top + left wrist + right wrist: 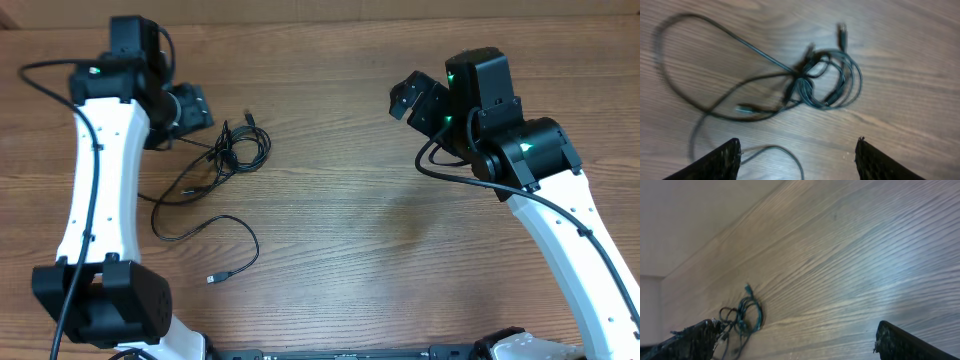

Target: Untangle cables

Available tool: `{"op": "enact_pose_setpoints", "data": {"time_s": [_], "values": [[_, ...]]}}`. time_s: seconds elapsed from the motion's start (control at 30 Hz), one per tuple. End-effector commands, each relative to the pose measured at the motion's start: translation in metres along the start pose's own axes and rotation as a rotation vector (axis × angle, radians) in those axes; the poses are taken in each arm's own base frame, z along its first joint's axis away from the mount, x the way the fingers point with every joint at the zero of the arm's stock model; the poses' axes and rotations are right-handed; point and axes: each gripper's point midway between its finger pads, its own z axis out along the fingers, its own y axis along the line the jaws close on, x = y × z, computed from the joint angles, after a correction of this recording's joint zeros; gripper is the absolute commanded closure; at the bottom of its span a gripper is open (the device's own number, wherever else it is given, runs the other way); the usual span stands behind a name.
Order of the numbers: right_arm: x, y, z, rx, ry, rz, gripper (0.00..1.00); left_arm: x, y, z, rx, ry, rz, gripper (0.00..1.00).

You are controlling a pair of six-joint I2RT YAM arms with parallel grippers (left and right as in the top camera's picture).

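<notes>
Cables (pixel 237 150) lie on the wooden table (pixel 360 240) at my left side. Most of them are wound into a small coil with a knot at its middle, and two plug ends poke out past it. Loose strands (pixel 740 41) run from the knot in wide loops, and one ends in a plug (pixel 213 278) well apart from the coil, toward my base.

My left gripper (pixel 190 108) hangs just beside the coil with its jaws spread and nothing between them. From its wrist the knot sits ahead of my fingers (pixel 722 162), so I judge I am placed there to come down on the tangle rather than on a loose end. That picture is blurred, and I cannot tell which strand crosses over which.

My right gripper (pixel 412 97) stands well apart over bare wood, jaws wide and empty. Its camera catches the coil only far off in the lower left corner. I take this as standing off, ready to cross over and take a second strand.

Nothing but the cables lies on the table between the two grippers. What could hinder me is my own left arm (pixel 100 180), which runs alongside the loops and hides part of them from above. The coil's turns also lie close together, so picking out a single cord looks hard.
</notes>
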Motion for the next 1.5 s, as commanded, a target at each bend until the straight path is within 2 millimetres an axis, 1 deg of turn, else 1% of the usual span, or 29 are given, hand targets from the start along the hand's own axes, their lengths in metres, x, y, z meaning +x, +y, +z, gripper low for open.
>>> {"op": "enact_pose_setpoints", "data": {"time_s": [0.0,0.03,0.07,0.13,0.23,0.27,0.37,0.5,0.57,0.6,0.63,0.7,0.77,0.8,0.83,0.93,1.0,1.03,1.07,1.13,1.3,1.37,1.47], "values": [[0.004,0.012,-0.009,-0.059,0.033,-0.003,0.00,0.021,-0.021,0.034,0.075,0.060,0.088,0.27],[0.005,0.012,-0.009,-0.060,0.036,-0.003,0.00,0.023,-0.023,0.041,0.079,0.058,0.095,0.27],[0.006,0.012,-0.009,-0.059,0.041,-0.003,0.00,0.027,-0.027,0.053,0.088,0.051,0.110,0.28],[0.007,0.011,-0.009,-0.056,0.044,-0.003,0.00,0.029,-0.032,0.067,0.098,0.033,0.125,0.28],[0.009,0.009,-0.009,-0.047,0.052,-0.002,0.00,0.026,-0.030,0.085,0.064,-0.023,0.145,0.29],[0.010,0.008,-0.008,-0.043,0.056,-0.002,0.00,0.024,-0.027,0.089,0.044,-0.045,0.150,0.30],[0.012,0.005,-0.009,-0.032,0.066,-0.001,0.00,0.012,-0.017,0.100,-0.032,-0.126,0.186,0.31],[0.015,0.002,-0.006,-0.021,0.075,-0.001,0.00,0.002,-0.019,0.110,-0.038,-0.168,0.262,0.29],[0.016,0.001,-0.002,-0.014,0.082,-0.001,0.00,0.000,-0.019,0.118,-0.040,-0.168,0.289,0.30],[0.017,0.001,0.001,-0.008,0.088,-0.001,0.00,0.001,-0.019,0.127,-0.044,-0.158,0.302,0.32],[0.017,0.000,0.004,-0.002,0.093,0.000,0.00,0.003,-0.018,0.131,-0.046,-0.148,0.306,0.36],[0.019,-0.002,0.010,0.010,0.104,0.000,0.00,0.007,-0.016,0.141,-0.053,-0.125,0.307,0.50],[0.021,-0.004,0.016,0.024,0.116,0.001,0.00,0.008,-0.015,0.143,-0.054,-0.118,0.306,0.67],[0.022,-0.005,0.020,0.031,0.123,0.000,0.00,0.007,-0.016,0.143,-0.053,-0.122,0.306,0.73],[0.023,-0.006,0.022,0.036,0.127,0.001,0.00,0.005,-0.017,0.140,-0.051,-0.130,0.305,0.75],[0.025,-0.008,0.030,0.050,0.140,0.002,0.00,-0.004,-0.021,0.130,-0.043,-0.159,0.304,0.76],[0.026,-0.009,0.032,0.055,0.145,0.002,0.00,-0.010,-0.025,0.121,-0.034,-0.176,0.298,0.86],[0.026,-0.010,0.033,0.058,0.148,0.002,0.00,-0.012,-0.027,0.116,-0.026,-0.184,0.296,0.93],[0.026,-0.010,0.034,0.060,0.149,0.002,0.00,-0.014,-0.030,0.111,-0.010,-0.190,0.289,0.96],[0.027,-0.011,0.036,0.064,0.152,0.002,0.00,-0.018,-0.041,0.096,0.041,-0.204,0.277,0.96],[0.029,-0.013,0.037,0.072,0.160,0.003,0.00,-0.018,-0.083,0.042,0.272,-0.216,0.289,0.96],[0.030,-0.014,0.037,0.075,0.164,0.003,0.00,-0.017,-0.104,0.015,0.394,-0.226,0.285,0.96],[0.033,-0.013,0.036,0.069,0.181,0.000,0.00,-0.009,-0.138,-0.032,0.624,-0.227,0.288,0.96]]}}
